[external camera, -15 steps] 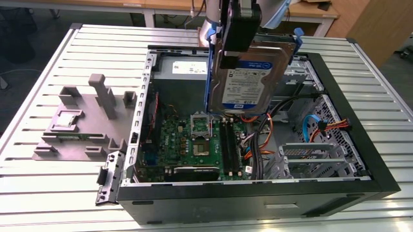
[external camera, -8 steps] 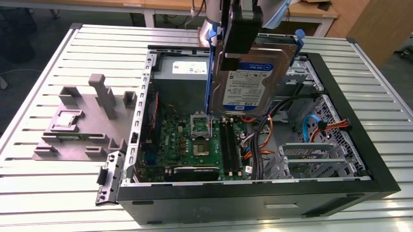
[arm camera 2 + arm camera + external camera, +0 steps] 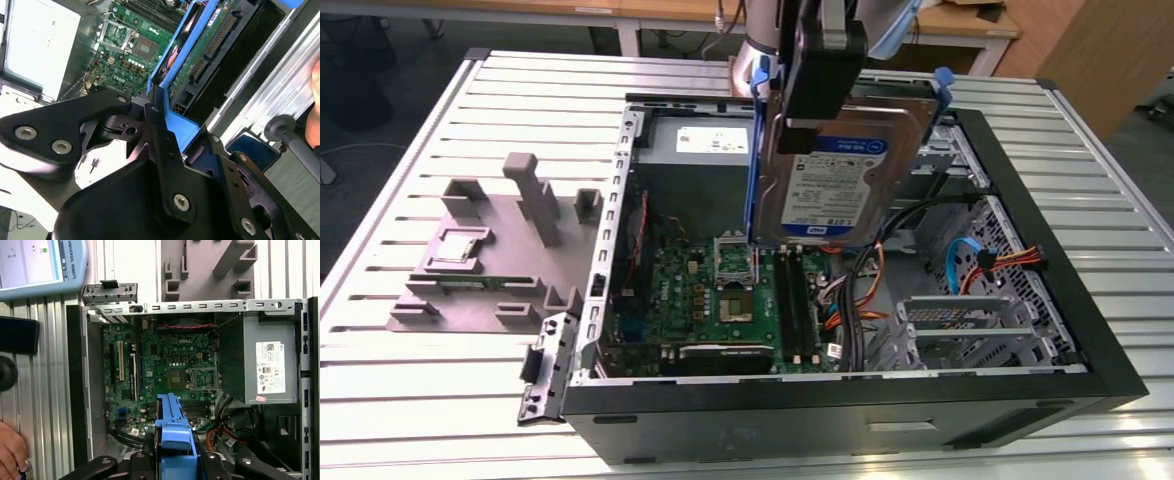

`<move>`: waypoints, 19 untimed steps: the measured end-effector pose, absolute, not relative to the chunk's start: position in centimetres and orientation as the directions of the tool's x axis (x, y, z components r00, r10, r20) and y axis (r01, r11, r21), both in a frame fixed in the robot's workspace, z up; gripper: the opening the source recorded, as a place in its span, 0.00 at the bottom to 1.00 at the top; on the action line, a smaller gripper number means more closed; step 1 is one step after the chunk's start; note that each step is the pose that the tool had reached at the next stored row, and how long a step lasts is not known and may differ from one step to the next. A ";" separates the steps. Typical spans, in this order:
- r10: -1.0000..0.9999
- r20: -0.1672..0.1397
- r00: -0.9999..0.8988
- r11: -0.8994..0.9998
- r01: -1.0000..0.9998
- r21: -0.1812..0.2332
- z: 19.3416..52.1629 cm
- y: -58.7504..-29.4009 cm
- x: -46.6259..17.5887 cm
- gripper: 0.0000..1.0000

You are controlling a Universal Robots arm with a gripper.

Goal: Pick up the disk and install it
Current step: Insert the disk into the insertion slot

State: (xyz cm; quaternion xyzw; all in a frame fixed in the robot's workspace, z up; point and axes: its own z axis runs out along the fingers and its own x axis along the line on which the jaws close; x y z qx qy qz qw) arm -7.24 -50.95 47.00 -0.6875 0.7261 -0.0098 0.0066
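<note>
The disk point(image 3: 838, 185), a silver hard drive with a white-and-blue label and a blue rail frame, hangs upright over the open computer case point(image 3: 854, 400). My gripper point(image 3: 817, 118) is shut on its upper edge, above the motherboard point(image 3: 720, 300). In the second wrist view the black fingers point(image 3: 159, 131) clamp the blue rail point(image 3: 176, 64), and the disk's green circuit side point(image 3: 207, 47) faces sideways. In the first wrist view the blue rail point(image 3: 172, 426) sticks out from my gripper point(image 3: 172, 457) over the motherboard point(image 3: 160, 365).
A metal drive cage point(image 3: 963, 330) sits at the case's right end in the exterior view, with orange and blue cables point(image 3: 974, 262) beside it. The power supply point(image 3: 700, 145) fills the far corner. A grey fixture point(image 3: 494, 250) stands left of the case. A person's hand point(image 3: 11, 454) rests near the case.
</note>
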 end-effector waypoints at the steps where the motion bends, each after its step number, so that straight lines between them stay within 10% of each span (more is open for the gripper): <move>1: -0.998 0.004 -0.055 0.054 -0.998 -0.023 47.0 -51.1 -7.2 0.37; 19: -0.998 0.008 -0.055 0.054 -0.998 -0.023 46.9 -52.4 -6.2 0.37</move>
